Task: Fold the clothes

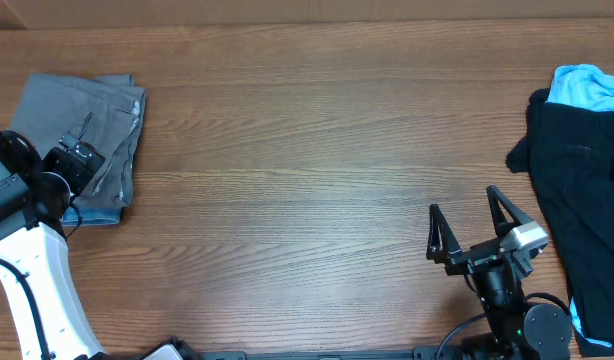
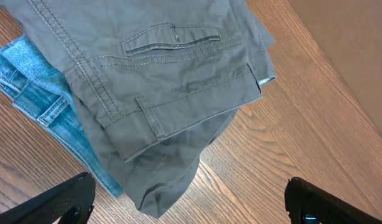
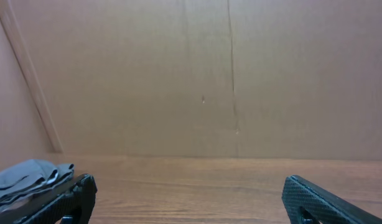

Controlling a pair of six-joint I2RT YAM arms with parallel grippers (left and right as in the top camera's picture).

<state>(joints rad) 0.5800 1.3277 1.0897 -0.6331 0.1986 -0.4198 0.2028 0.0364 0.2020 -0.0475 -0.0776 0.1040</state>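
At the far left of the brown wood-grain table [image 1: 307, 150] lie the clothes: a pair of grey cotton shorts [image 1: 82, 130], folded into a rough rectangle near the table's left edge. They rest on top of a folded blue denim garment [image 1: 99, 214], which shows only as a thin strip along their near edge.

My left gripper [image 2: 188, 202] hangs over the near right part of that pile. Its two black fingers [image 2: 60, 202] are spread as wide as they go and pinch nothing. From my left wrist, the grey shorts [image 2: 172, 81] fill much of the view, with a slit pocket, a belt loop and stitched seams showing. The blue denim [image 2: 38, 106] peeks out from under them on the left. One loose corner of the shorts lies below the gap between my fingers. Neither finger touches cloth.

The middle of the table is bare wood.

My right gripper [image 1: 465, 205] sits near the front edge, right of centre, well apart from the shorts. Its fingers are spread wide and hold nothing. From my right wrist, the gripper [image 3: 188, 199] faces a plain brown cardboard wall [image 3: 197, 74] behind the table.

At the far right lies a crumpled black garment [image 1: 582, 190], with a light blue cloth [image 1: 587, 88] at its far end.
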